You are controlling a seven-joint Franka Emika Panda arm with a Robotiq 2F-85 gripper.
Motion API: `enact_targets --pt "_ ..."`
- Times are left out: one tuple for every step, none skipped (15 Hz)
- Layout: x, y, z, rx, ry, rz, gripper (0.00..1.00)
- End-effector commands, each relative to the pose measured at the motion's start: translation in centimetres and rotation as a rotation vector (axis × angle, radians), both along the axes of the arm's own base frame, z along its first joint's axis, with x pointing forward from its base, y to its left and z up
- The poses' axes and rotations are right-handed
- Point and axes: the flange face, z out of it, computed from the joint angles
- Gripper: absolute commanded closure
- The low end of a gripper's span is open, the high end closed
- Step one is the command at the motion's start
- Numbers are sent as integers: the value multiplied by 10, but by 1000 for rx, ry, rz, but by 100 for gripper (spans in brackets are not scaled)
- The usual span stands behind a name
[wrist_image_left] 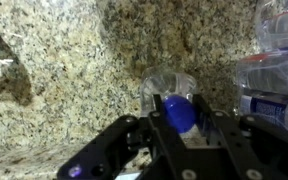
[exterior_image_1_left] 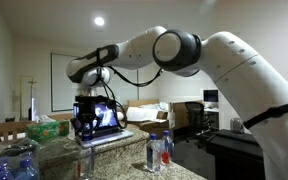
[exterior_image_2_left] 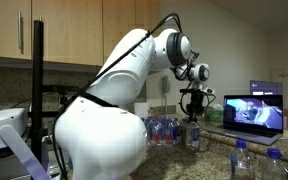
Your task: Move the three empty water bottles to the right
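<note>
The end effector (wrist_image_left: 180,116) is drawn in narrow. In the wrist view its dark fingers (wrist_image_left: 156,128) sit tight against both sides of the blue cap (wrist_image_left: 179,108) of the gripped bottle (wrist_image_left: 170,86). This clear bottle is held upright just above the speckled granite surface (wrist_image_left: 64,70).

In both exterior views the end effector (exterior_image_1_left: 87,122) (exterior_image_2_left: 192,112) hangs straight down over the bottle (exterior_image_1_left: 84,158) (exterior_image_2_left: 194,136), in front of the open laptop (exterior_image_1_left: 100,118) (exterior_image_2_left: 252,112) in one and to the left of it in the other. The laptop's screen glows with a bluish picture, and no words on it can be read.

The two other bottles (exterior_image_1_left: 160,150) stand upright just beside each other near the surface's edge, well apart from the gripped one. In an exterior view the same pair (exterior_image_2_left: 258,162) stands at the near corner of the surface, in front of the laptop. Their bluish labels show as bands of colour only, and the print is too small to read.

A bluish plastic-wrapped pack (exterior_image_2_left: 162,128) lies on the surface near the gripped bottle. In the wrist view the pack (wrist_image_left: 276,75) fills the right edge of the picture. Its labels are blurred, so no brand can be made out.

A green box (exterior_image_1_left: 46,128) stands toward the far edge of the surface, beside the laptop. The lettering on it cannot be read.
</note>
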Motion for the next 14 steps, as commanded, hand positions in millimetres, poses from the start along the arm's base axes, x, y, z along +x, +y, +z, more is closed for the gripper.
enact_targets --pt "-34 -36 6 64 14 -105 86" --pt "-40 -49 3 82 21 -124 86" --pt "-47 -62 -1 93 29 -142 86" --pt "-55 -78 -6 100 38 -158 86" --pt "-65 -94 -9 98 47 -178 86" --pt "-75 -108 -14 87 55 -190 86" --pt "-85 -123 -16 73 57 -204 86" --pt "-97 -138 -18 65 60 -217 86" --pt "-110 -153 -20 58 62 -228 86" --pt "-125 -168 -20 51 71 -234 86" --pt "-140 -179 -19 43 76 -238 86" --pt "-153 -187 -15 30 80 -235 86" --pt "-163 -194 -14 21 82 -232 86" --pt "-170 -200 -9 7 81 -234 86"
